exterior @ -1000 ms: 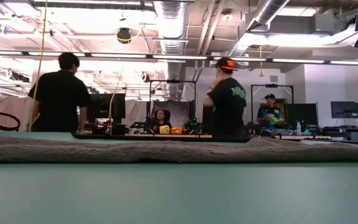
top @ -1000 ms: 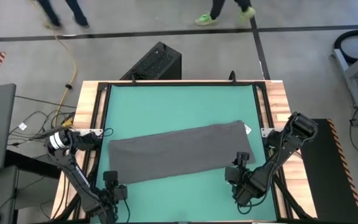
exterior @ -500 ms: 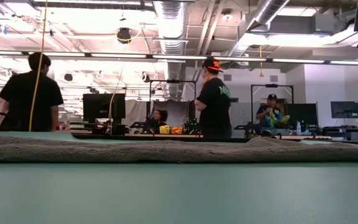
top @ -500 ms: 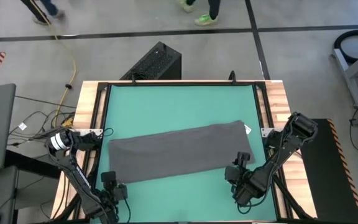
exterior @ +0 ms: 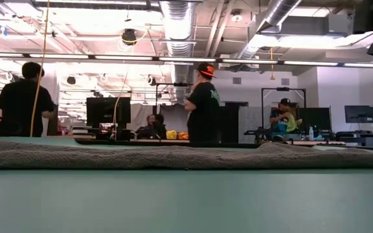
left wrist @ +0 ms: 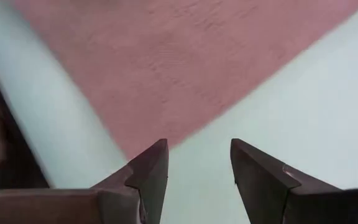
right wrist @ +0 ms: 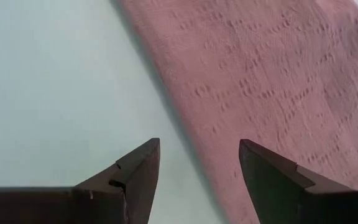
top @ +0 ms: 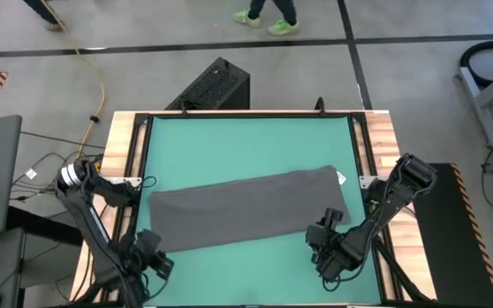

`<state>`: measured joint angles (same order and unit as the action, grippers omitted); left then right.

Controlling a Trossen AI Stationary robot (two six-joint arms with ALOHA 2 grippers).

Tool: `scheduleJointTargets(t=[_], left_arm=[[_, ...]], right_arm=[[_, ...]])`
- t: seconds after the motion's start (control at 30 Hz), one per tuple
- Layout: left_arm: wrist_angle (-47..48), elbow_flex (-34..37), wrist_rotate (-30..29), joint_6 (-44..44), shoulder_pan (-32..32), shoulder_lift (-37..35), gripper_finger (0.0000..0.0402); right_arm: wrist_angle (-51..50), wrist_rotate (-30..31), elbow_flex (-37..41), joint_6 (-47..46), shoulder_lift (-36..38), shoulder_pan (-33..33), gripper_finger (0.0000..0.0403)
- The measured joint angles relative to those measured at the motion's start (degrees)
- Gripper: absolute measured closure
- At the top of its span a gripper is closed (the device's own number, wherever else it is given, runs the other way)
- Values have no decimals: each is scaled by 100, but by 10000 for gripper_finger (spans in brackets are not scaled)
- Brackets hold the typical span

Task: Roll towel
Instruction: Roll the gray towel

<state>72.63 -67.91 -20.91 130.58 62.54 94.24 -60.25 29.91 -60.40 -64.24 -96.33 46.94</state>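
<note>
Grey towel lies flat, unrolled, across the green table. Left gripper and right gripper hover open at its near corners; next, I judge, each must pinch that edge.

Nubbly matt cloth towel, wooden table rim

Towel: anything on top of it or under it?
Nothing on top of the towel; it lies flat on the green mat. Whatever might be underneath is covered.
</note>
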Motion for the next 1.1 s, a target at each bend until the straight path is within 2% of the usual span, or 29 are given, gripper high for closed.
scheduleJointTargets(t=[0.07,0.17,0.23,0.33,0.43,0.5,0.63,0.77,0.97,1.1], left_arm=[[-49,115,61,227,9,-242,239],[-77,300,559,390,-21,-341,239],[-295,464,560,655,-25,-324,239],[-642,758,149,832,-56,-322,239],[-1096,995,-705,787,-75,-322,239],[-1539,1166,-934,763,-94,-322,239],[-2131,1575,-479,828,-60,-322,239],[-2550,1856,-343,920,-15,-322,239],[-3460,2287,-369,826,-17,-277,239],[-3867,2502,-465,773,-1,-211,239]], right_arm=[[-4,3,0,6,0,-64,158],[19,20,0,14,0,-128,158],[110,31,0,20,-2,-137,158],[246,182,-2,35,-40,-94,158],[293,259,-2,43,-103,-36,158],[280,277,-2,43,-157,21,158],[298,297,1,36,-243,92,158],[582,413,2,40,-229,91,159],[1195,632,2,386,-225,41,159],[1949,638,2,1144,-225,-93,159]])
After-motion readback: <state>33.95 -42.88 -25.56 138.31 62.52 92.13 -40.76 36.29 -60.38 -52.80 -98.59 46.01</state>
